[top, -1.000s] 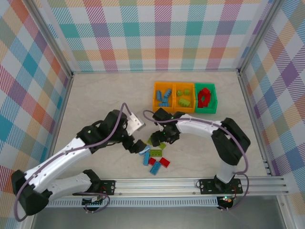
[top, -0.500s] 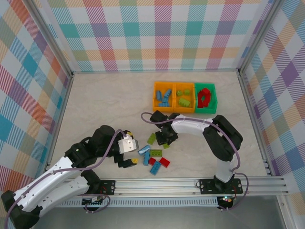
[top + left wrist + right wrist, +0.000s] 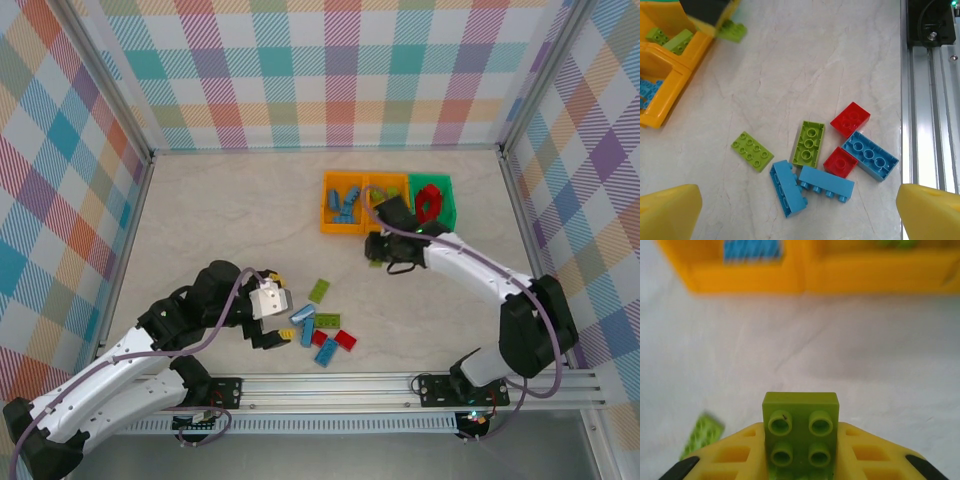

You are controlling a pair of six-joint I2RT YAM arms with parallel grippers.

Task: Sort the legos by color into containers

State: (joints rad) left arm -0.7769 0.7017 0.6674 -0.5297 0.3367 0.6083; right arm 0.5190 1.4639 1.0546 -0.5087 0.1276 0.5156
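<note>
My right gripper is shut on a lime green brick and hovers just in front of the containers. These stand in a row at the back: an orange bin with blue legos, an orange bin with lime ones, and a green bin with red ones. My left gripper stands open to the left of the loose pile. That pile holds three blue bricks, two red bricks and one lime brick. Nothing lies between the left fingertips.
An aluminium rail runs along the near table edge, also in the left wrist view. Checkered walls close in the back and sides. A flat lime brick lies apart from the pile, toward the bins.
The right gripper shut on the lime brick at the pile and carried it back and right, up to the bins. The left arm drew back from the pile toward the near left.
</note>
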